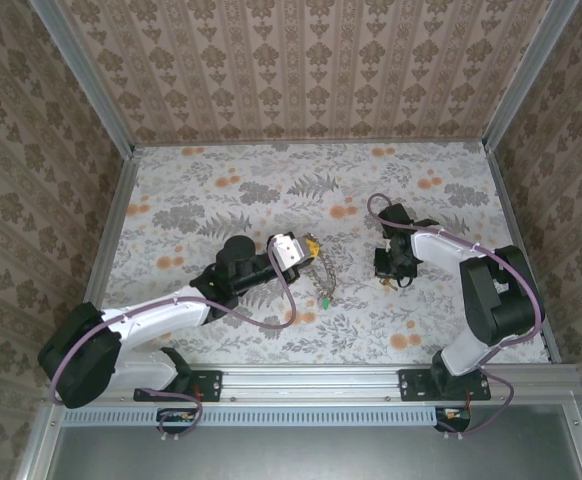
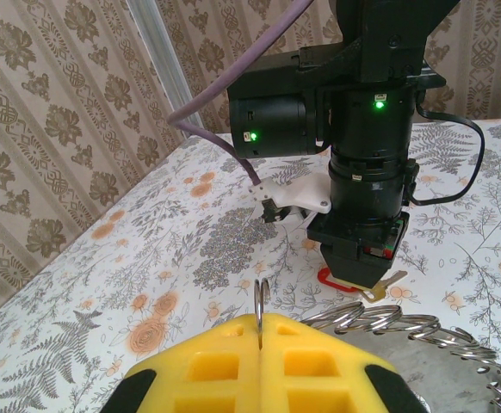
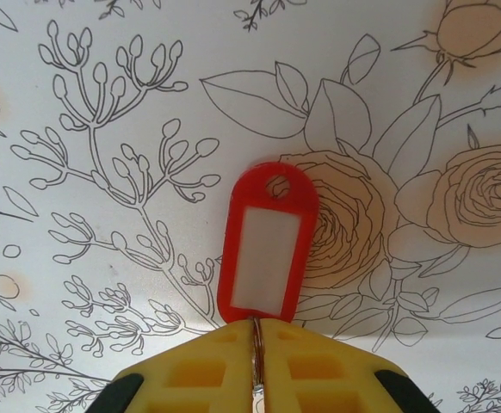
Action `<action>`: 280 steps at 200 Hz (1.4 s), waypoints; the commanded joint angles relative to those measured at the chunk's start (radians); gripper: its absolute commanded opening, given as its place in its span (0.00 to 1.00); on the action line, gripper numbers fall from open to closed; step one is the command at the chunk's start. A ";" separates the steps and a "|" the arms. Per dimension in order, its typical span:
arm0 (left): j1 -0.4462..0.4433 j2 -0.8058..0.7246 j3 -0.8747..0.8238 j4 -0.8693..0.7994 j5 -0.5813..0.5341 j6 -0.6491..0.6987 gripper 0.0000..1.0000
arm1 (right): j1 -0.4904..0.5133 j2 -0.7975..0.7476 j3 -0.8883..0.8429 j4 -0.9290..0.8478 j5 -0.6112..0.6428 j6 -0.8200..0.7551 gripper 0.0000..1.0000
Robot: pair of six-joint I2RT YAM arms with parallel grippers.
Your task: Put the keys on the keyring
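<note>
My left gripper is shut on a thin wire loop of the keyring, whose silvery chain-like coils run off to the right of the yellow fingers. From above, the keyring lies at the table's middle beside the left gripper, with a green tag on it. My right gripper points down at the table, part open around the small split ring of a red-tagged key. In the left wrist view the red tag and the key's blade show under the right gripper.
A floral cloth covers the table, which has papered walls on three sides and aluminium posts at the corners. The right arm's wrist stands close in front of the left gripper, with a purple cable looping off it.
</note>
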 commanded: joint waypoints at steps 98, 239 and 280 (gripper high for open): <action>-0.007 -0.004 0.023 0.041 0.014 0.016 0.00 | 0.001 -0.412 -0.098 0.140 -0.121 -0.116 0.08; 0.041 0.082 0.068 0.154 0.344 -0.068 0.00 | 0.033 -0.831 -0.297 0.530 -0.543 -0.580 0.00; 0.053 0.160 0.104 0.184 0.404 -0.103 0.00 | 0.067 -0.841 -0.285 0.508 -0.552 -0.657 0.00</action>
